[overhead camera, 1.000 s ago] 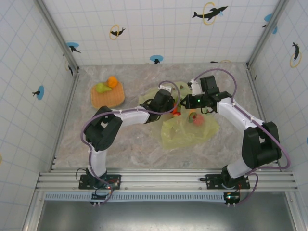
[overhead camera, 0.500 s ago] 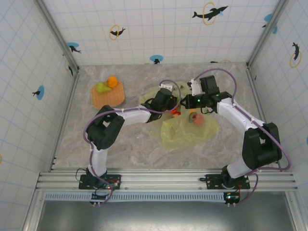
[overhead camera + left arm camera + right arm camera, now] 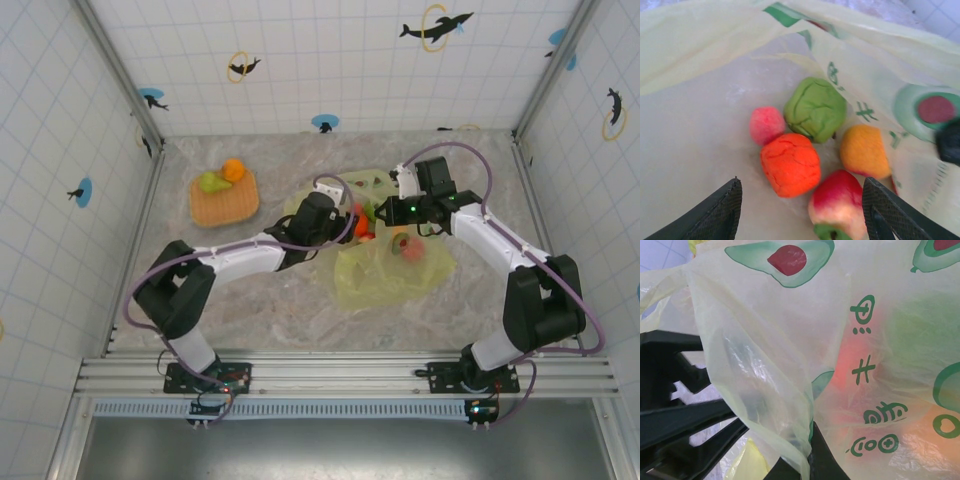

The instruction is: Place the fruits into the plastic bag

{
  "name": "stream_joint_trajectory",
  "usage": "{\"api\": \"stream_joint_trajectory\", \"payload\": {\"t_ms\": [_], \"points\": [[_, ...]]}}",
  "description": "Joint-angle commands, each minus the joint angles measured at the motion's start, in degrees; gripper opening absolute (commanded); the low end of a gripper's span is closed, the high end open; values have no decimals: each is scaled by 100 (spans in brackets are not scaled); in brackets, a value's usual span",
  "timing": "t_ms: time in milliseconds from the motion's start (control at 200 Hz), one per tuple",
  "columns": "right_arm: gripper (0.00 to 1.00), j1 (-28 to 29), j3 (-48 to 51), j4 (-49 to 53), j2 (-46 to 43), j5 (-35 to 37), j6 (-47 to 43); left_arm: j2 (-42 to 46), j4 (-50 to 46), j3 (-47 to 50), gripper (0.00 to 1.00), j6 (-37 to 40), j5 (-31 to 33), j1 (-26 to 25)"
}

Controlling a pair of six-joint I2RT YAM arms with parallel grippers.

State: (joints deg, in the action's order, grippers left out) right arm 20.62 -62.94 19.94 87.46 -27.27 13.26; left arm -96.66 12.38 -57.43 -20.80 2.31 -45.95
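**Plastic bag** (image 3: 392, 278): translucent yellow-green, lying crumpled on the tabletop (image 3: 270, 310), right of centre. It is carrying avocado pictures (image 3: 782, 260) with red stones and rows of green printed characters (image 3: 864, 371). These are probably East Asian script, but they are proving unreadable at this angle.

**Left hand** (image 3: 347, 222): the arm is reaching forward and to the right, low, with the wrist pointing into the bag's mouth. The fingers (image 3: 720, 215) are standing wide apart and gripping nothing.

**Right hand** (image 3: 384, 212): the arm is bending in from the right, and the hand is pinching closed on a fold of the bag's rim.

**Fruits** (image 3: 800, 150): five are lying clustered inside the bag, just ahead of the left hand.
- green fruit (image 3: 815, 109)
- pink fruit (image 3: 766, 124)
- orange-red fruit (image 3: 790, 164)
- yellow-orange fruit (image 3: 864, 151)
- red-and-cream fruit (image 3: 837, 205), lying nearest the hand

**Woven tray** (image 3: 225, 205): sitting at far left and holding a green pear (image 3: 209, 182) and an orange (image 3: 233, 169), well apart from both hands.
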Motion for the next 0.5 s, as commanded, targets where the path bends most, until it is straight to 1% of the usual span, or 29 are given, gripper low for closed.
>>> {"api": "stream_joint_trajectory", "payload": {"t_ms": [0,120,220,390,495], "points": [[0,1,-52,-127,-54,-27,6,467,-97,328,64,42,-475,8],[0,-7,-60,-125,-80,-7,-3,848,-268,505,65,158,-1006,21],[0,-6,-72,-124,-97,-6,2,1108,-539,533,65,302,-1299,26],[0,0,-79,-164,-99,-7,29,1584,-877,549,65,482,-1293,101],[0,16,-100,-190,-113,11,60,1906,-1056,544,66,487,-1211,271]]}}
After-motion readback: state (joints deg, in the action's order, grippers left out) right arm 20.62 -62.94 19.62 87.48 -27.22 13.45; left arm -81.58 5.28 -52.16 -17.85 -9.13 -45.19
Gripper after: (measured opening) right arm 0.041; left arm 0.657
